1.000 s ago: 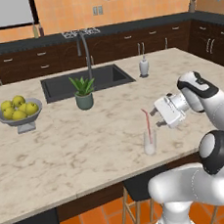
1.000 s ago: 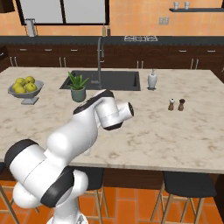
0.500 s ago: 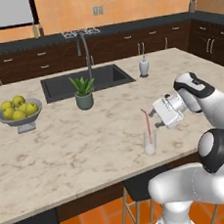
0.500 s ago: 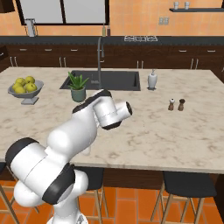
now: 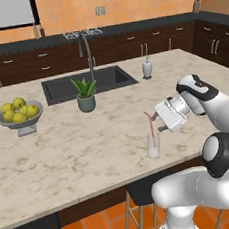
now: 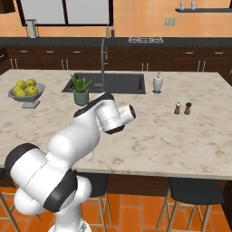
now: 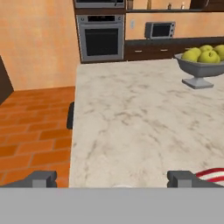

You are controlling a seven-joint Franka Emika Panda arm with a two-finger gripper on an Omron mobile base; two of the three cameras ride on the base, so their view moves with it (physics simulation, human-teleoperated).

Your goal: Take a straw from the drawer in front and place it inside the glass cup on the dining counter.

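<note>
A thin red-and-white striped straw (image 5: 150, 127) stands in the clear glass cup (image 5: 152, 146) on the beige marble counter (image 5: 65, 152); the two-finger gripper (image 5: 160, 122) hovers beside it, jaws wide and empty.

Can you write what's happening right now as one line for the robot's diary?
straw: standing in glass cup | cup: on dining counter, near front edge | gripper: open, beside straw top, holding nothing | step: straw placed
</note>
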